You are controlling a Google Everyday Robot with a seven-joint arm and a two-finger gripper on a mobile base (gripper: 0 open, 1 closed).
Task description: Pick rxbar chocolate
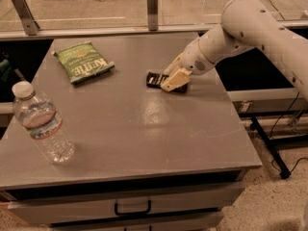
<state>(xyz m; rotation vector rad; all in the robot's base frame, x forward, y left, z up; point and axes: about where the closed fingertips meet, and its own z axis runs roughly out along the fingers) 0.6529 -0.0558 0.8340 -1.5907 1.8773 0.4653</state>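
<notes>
The rxbar chocolate (155, 79) is a small flat dark bar with white lettering, lying on the grey table (144, 129) right of centre. My gripper (174, 81) comes in from the right on the white arm and sits down on the bar's right part, partly covering it. The bar's left end and part of its right end show beside the cream fingers (172, 80).
A green Kettle chip bag (83, 61) lies at the back left. A clear water bottle (42, 123) with a white cap stands at the front left. A railing with posts runs behind the table. A drawer handle (132, 208) is under the front edge.
</notes>
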